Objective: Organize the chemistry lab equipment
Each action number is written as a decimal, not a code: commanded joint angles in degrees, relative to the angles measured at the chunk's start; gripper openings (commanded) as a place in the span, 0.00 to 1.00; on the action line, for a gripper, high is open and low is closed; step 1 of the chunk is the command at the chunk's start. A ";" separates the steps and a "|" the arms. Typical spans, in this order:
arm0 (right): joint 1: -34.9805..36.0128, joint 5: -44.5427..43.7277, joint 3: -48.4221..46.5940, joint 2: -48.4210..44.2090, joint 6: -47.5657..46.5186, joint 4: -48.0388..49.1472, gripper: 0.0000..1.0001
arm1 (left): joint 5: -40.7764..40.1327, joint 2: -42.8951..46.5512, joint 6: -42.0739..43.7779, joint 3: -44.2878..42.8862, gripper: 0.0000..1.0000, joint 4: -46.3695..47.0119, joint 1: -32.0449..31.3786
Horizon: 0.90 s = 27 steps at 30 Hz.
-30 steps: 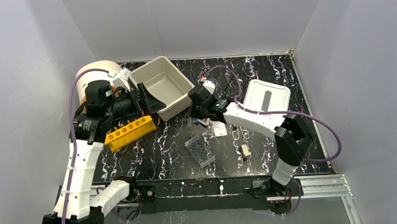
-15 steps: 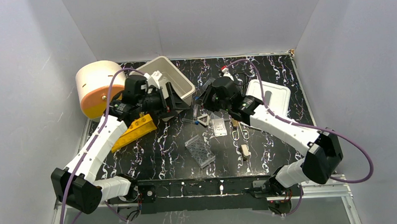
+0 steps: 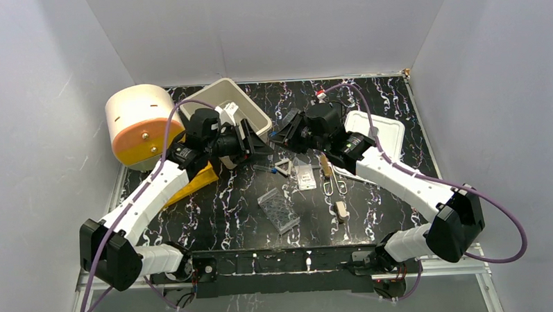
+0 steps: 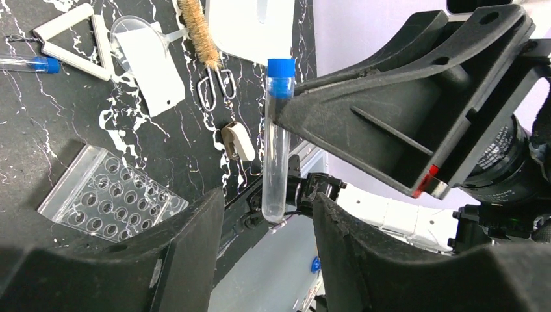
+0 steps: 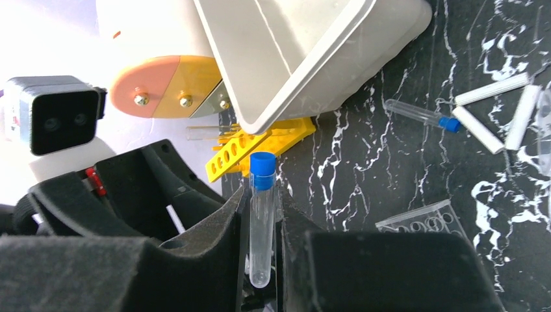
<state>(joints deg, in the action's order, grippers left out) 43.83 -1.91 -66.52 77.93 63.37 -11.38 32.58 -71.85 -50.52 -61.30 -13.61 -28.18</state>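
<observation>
At the far left, the yellow six-hole tube rack point(image 3: 199, 179) lies on the table beside the beige tub point(image 3: 209, 103), partly hidden under the left arm. Just right of it, the left gripper point(image 4: 267, 199) is raised off the table. Its jaws stand roughly half open on either side of a blue-capped test tube point(image 4: 276, 149), with a gap on both sides, so they do not touch it. The tube hangs in the air between the two arms, carried by the right gripper point(image 5: 262, 203), whose jaws are pinched narrow on the barrel just under the cap. I judge the tube light, stiff, smooth and slippery, and likely to crack under a hard squeeze or a drop. The best hold for the left jaws looks to be the bare lower barrel, square across it and gently. Further right, a second capped tube point(image 5: 422, 116) lies flat on the table near the white triangle point(image 5: 478, 130).
</observation>
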 commanded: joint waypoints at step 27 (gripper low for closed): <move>-4.21 13.53 5.86 -2.01 4.57 6.59 0.35 | 7.05 -1.67 2.61 4.13 0.00 7.23 -1.59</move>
<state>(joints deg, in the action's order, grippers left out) 40.38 9.96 -60.86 77.87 68.14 -7.73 37.69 -73.84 -49.65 -57.36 -7.31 -29.47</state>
